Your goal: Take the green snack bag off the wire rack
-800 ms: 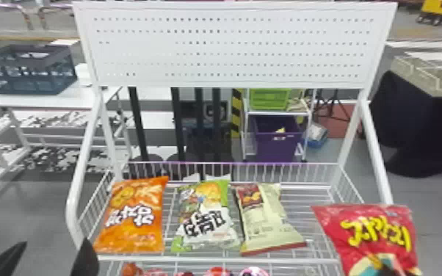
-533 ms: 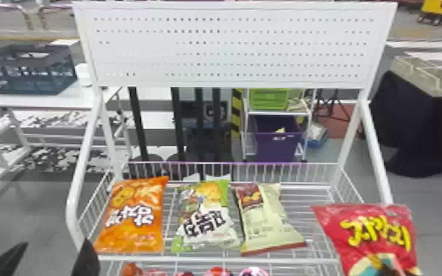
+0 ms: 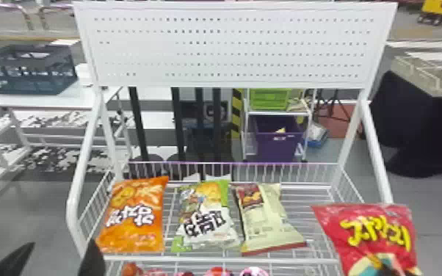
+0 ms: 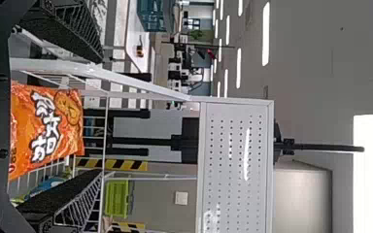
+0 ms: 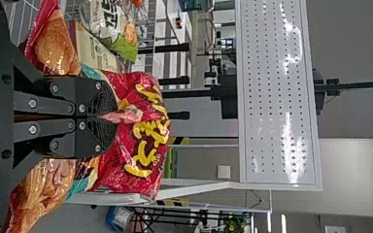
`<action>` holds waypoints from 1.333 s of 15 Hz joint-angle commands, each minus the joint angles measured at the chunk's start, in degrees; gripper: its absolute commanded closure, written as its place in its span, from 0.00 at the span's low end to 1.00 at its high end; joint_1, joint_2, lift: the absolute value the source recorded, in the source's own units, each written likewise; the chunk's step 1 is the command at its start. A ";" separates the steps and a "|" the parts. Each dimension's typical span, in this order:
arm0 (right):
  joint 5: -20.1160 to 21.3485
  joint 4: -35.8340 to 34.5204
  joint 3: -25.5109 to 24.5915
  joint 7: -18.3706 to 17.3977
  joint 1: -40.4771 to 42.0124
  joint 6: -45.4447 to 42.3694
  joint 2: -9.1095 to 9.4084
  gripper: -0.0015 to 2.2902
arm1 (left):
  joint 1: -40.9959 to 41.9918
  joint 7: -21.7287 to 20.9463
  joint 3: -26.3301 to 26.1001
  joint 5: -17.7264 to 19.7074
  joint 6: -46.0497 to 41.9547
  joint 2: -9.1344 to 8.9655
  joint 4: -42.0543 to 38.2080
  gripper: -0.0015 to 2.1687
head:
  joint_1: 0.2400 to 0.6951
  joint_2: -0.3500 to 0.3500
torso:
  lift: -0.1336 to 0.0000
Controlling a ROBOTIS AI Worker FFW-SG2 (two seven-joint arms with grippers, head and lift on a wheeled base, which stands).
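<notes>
Right wrist view: we are pinching the red bag (image 5: 144, 141) in the right gripper (image 5: 106, 118); left wrist view: we are holding the left gripper (image 4: 101, 115) wide open. On the rack (image 3: 209, 260), the green bag (image 3: 206, 216) is lying between the orange bag (image 3: 136, 216) and the cream bag (image 3: 268, 220). We are risking snagging the orange bag by reaching off-centre, or dropping the green bag by pinching only its edge.
</notes>
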 commanded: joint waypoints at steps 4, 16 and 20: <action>0.18 0.24 0.26 0.06 -0.20 -0.06 -0.09 0.97 | -20.39 2.57 -16.42 2.34 4.29 2.98 14.55 0.04 | 0.57 0.50 | 1.00; 0.35 1.29 0.34 0.06 -0.73 -0.06 -0.09 0.97 | -56.78 6.62 -36.46 10.43 14.49 -5.37 50.85 0.04 | 0.57 0.50 | 1.00; 0.35 1.38 0.52 0.06 -1.08 -0.06 -0.09 0.97 | -56.96 6.00 -36.46 11.13 16.60 -5.19 51.56 0.27 | 0.57 0.50 | 1.00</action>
